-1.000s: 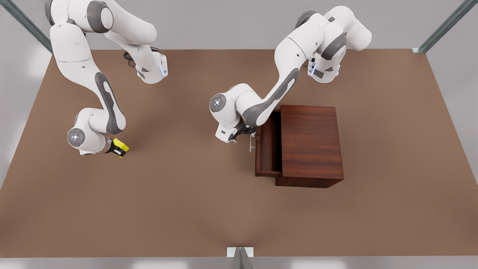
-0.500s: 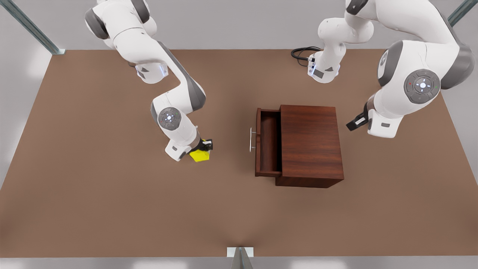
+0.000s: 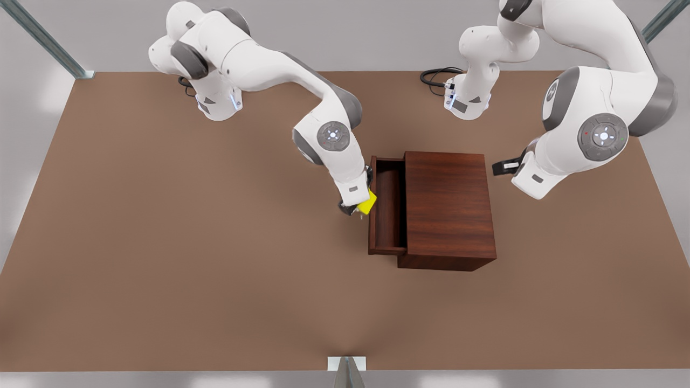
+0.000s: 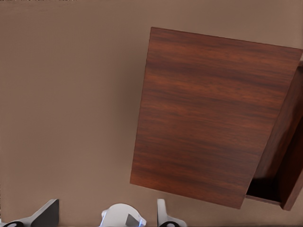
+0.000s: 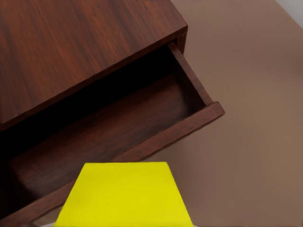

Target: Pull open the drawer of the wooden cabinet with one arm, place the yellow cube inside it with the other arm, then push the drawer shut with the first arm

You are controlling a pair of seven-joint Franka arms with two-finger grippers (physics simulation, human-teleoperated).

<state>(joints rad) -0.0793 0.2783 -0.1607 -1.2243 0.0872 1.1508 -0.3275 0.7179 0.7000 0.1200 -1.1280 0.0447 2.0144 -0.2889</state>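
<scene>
1. Nearest the front view's camera, a grey post (image 3: 346, 372) stands at the middle of the near edge of the brown table (image 3: 188, 280), whose matte top runs back to a pale grey wall; slanted metal struts (image 3: 46, 40) rise at the far corners.
2. Mid-table stands the wooden cabinet (image 3: 450, 207), boxy, with a plain flat top and streaky grain.
3. The drawer (image 3: 387, 207) is pulled out toward the front view's left. Its long axis runs near to far across the cabinet's face, and its dark floor lies bare.
4. The right gripper (image 3: 358, 207) hangs at the drawer's front panel, about midway along it, clenched on the yellow cube (image 3: 367, 203).
5. The cube is held tilted in the air, overlapping the panel's top edge in the front view. In the right wrist view the cube (image 5: 124, 195) sits just short of the front panel, with the open tray beyond.
6. The left gripper (image 3: 504, 167) waits beyond the cabinet's back, on the front view's right, well apart from the drawer. Its fingers (image 4: 45, 215) stand spread and hold nothing.
7. Farthest back, both arm bases (image 3: 218, 102) sit at the table's far edge, with a black cable (image 3: 435, 77) coiled beside one.
</scene>
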